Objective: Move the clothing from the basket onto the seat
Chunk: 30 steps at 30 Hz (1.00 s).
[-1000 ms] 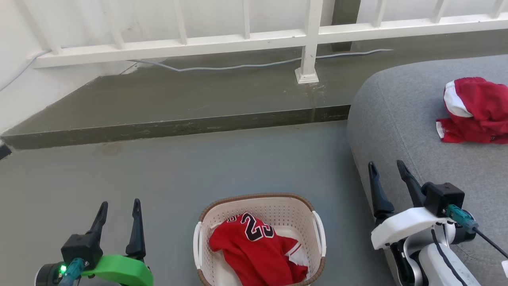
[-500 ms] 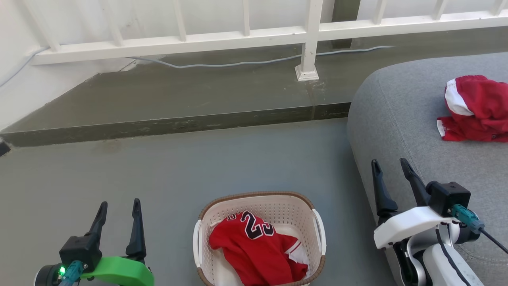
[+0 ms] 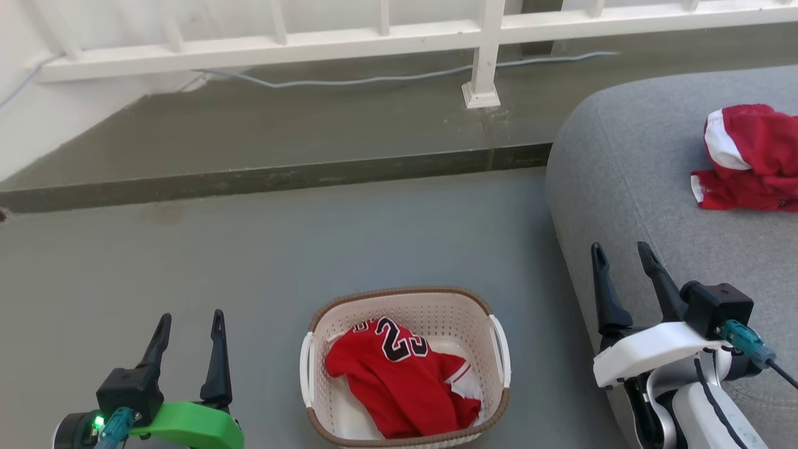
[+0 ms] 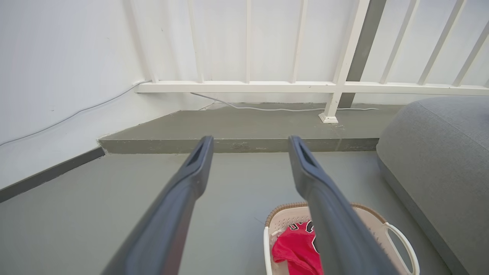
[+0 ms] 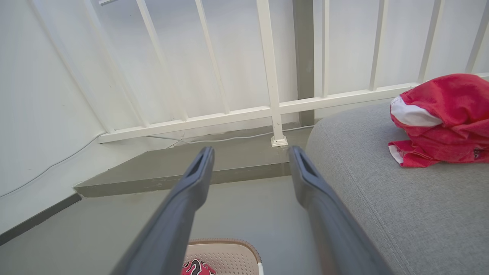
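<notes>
A red jersey [image 3: 399, 380] with the number 23 lies crumpled in the cream basket [image 3: 408, 302] on the floor; the left wrist view shows the jersey [image 4: 296, 250] in the basket [image 4: 399, 238] too. Red shorts [image 3: 751, 159] with a white stripe lie on the grey seat [image 3: 648, 187] at the right, and the right wrist view shows the shorts [image 5: 443, 118] on the seat [image 5: 401, 206]. My left gripper [image 3: 190, 319] is open and empty, left of the basket. My right gripper [image 3: 620, 248] is open and empty by the seat's left edge.
A raised concrete step [image 3: 280, 178] runs across behind the basket, with a white railing [image 3: 483, 59] and a grey cable [image 3: 374, 80] on it. A white wall [image 4: 57, 76] closes the left side. Grey floor [image 3: 312, 249] stretches between the step and the basket.
The whole head picture has shifted upward, so the camera has tilted down a little. The jersey, the shorts and both open grippers keep their places.
</notes>
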Available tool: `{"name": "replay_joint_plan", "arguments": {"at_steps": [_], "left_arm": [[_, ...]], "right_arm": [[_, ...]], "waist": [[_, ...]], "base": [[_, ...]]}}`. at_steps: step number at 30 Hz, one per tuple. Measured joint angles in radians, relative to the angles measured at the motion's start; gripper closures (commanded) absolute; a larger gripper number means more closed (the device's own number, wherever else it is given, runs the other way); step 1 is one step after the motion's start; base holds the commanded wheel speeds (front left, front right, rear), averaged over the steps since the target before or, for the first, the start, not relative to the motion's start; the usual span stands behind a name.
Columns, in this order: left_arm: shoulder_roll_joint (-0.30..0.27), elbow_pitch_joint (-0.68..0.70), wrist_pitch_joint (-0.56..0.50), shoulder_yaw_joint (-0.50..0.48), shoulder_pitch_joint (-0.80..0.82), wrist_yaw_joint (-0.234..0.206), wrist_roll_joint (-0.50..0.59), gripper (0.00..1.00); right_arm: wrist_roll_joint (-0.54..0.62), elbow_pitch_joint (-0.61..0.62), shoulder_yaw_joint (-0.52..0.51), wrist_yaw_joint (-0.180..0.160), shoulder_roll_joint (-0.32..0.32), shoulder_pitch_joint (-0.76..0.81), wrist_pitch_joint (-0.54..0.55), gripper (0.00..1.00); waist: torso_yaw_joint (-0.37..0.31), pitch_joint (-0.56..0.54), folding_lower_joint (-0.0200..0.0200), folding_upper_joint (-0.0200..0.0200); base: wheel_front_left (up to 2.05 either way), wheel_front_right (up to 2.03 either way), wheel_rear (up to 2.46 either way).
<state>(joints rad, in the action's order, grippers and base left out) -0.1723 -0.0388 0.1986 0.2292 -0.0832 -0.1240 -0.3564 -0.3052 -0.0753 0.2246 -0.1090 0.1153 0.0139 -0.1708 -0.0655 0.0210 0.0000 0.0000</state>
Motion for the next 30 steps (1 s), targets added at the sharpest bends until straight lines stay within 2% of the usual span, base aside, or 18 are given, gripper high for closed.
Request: {"name": "replay_joint_plan", "arguments": {"at_steps": [7, 13, 30], "left_arm": [[-0.008, 0.019, -0.027, 0.007, 0.011, 0.0, 0.018, 0.0], [-0.024, 0.025, -0.066, 0.038, 0.101, 0.003, 0.032, 0.0], [-0.038, -0.093, -0.208, 0.161, 0.361, 0.091, 0.117, 0.0]], "right_arm": [[0.007, 0.036, -0.009, 0.0, 0.002, -0.015, 0.005, 0.0], [0.009, 0.069, -0.041, -0.007, 0.006, -0.091, 0.004, 0.0], [0.01, 0.132, -0.124, -0.007, 0.018, -0.317, -0.015, 0.0]], "waist": [[-0.004, 0.062, 0.0, 0.0], [-0.009, 0.133, 0.0001, 0.0], [-0.036, 0.366, 0.0002, 0.0]], "base": [[0.0, 0.0, 0.0], [0.0, 0.0, 0.0], [0.0, 0.0, 0.0]]}}
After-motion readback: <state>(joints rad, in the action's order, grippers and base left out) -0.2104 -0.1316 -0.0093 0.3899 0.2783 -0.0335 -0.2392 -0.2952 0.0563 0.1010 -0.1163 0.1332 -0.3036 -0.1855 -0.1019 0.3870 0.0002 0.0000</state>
